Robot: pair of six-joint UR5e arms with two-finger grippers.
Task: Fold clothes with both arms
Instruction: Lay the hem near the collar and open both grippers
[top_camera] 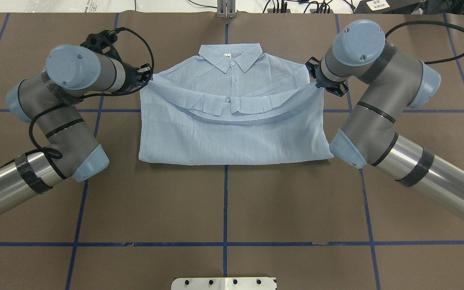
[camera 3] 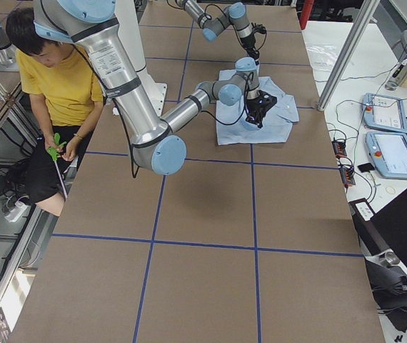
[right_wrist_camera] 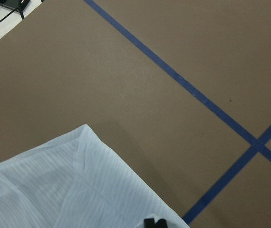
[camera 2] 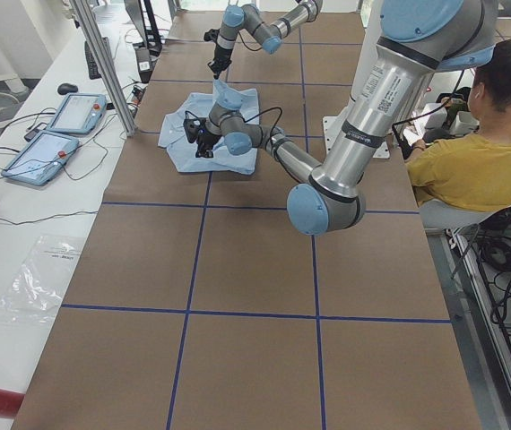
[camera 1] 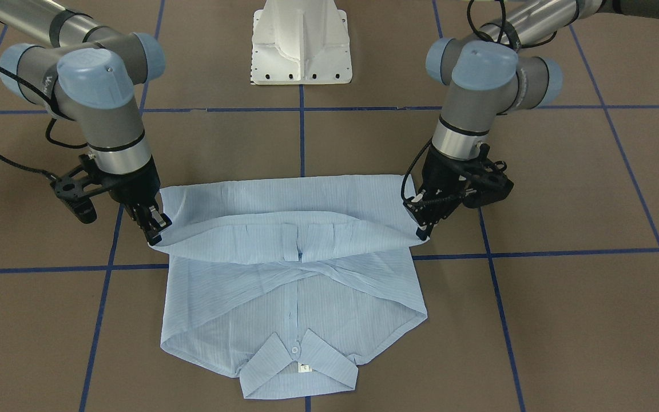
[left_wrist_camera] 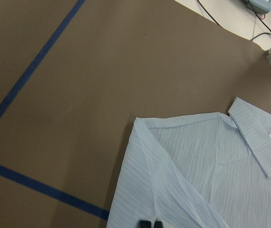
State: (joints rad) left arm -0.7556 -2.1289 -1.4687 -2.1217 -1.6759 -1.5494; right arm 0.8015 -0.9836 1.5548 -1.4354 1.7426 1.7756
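Observation:
The pale-blue shirt lies buttoned side up on the brown table, its collar at the far side from the robot. Its hem half is raised and drawn over toward the collar, sagging in the middle. My left gripper is shut on the left corner of that raised edge, and its fingertips pinch cloth in the left wrist view. My right gripper is shut on the right corner, its fingertips closed on fabric. The same hold shows from the front for the left gripper and the right gripper.
The white pedestal base stands at the near table edge. A person in a yellow shirt sits beside it. Two tablet-like pendants and a metal post stand beyond the far edge. Blue tape lines grid the brown surface.

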